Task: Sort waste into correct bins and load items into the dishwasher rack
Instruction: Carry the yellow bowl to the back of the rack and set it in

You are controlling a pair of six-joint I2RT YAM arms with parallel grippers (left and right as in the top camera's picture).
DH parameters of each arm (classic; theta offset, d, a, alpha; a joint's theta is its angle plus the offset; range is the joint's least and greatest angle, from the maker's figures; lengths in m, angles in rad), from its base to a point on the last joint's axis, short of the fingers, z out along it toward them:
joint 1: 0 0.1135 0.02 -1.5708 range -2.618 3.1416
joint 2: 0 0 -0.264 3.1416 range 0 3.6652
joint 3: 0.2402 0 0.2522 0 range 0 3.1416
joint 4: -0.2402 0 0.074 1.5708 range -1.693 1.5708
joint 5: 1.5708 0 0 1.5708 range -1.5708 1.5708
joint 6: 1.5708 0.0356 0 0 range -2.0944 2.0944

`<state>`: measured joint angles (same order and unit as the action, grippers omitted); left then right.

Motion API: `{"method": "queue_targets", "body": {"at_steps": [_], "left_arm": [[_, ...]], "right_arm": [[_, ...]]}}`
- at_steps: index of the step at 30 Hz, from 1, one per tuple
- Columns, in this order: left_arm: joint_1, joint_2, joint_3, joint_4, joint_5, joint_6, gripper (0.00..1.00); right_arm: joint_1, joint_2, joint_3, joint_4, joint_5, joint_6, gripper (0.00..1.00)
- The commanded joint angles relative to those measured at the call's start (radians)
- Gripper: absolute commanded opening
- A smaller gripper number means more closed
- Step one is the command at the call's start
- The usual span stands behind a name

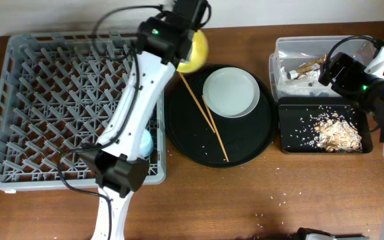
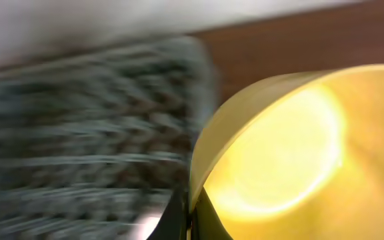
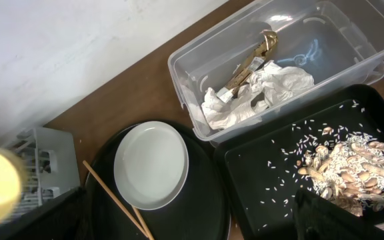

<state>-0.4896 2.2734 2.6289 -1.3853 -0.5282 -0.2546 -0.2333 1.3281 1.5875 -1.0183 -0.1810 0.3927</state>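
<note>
"So where is the yellow bowl (image 1: 195, 52) against my left tool (image 2: 188, 225)?"

"Right in it. I have that tool clenched on the bowl's rim, with the wall pinched between the two fingers. The bowl is at the far edge of the surface, between the far right corner of the dishwasher rack (image 1: 45, 100) and the round black tray (image 1: 259, 143). My wrist view there is blurred."

"And the right tool (image 1: 331, 69)?"

"Released, jaws wide with nothing in them, above where the clear tub (image 3: 339, 33) meets the shallow black tray (image 3: 259, 173). Napkins (image 3: 259, 90) and wrapper (image 3: 252, 60) lie in the tub, and food scraps (image 1: 339, 132) in the shallow tray. Plate (image 1: 231, 92) and chopsticks (image 1: 205, 120) lie on the round tray."
</note>
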Motion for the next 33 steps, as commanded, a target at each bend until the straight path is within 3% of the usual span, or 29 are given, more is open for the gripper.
{"method": "queue_targets", "body": {"at_steps": [1,6,16,33], "left_arm": [[0.029,0.017,-0.05,-0.004,-0.359,-0.05,0.0],[0.061,0.018,-0.195,0.09,-0.541,-0.109,0.0],[0.09,0.018,-0.541,0.453,-0.756,-0.112,0.0],[0.139,0.022,-0.655,0.662,-0.748,-0.113,0.0]], "right_arm": [[-0.003,0.003,0.008,0.002,0.006,0.005,0.98],[-0.003,0.003,0.008,0.003,0.006,0.005,0.98],[-0.003,0.016,0.008,0.003,0.006,0.005,0.98],[-0.003,0.053,0.008,-0.001,0.006,0.005,0.98]]}}
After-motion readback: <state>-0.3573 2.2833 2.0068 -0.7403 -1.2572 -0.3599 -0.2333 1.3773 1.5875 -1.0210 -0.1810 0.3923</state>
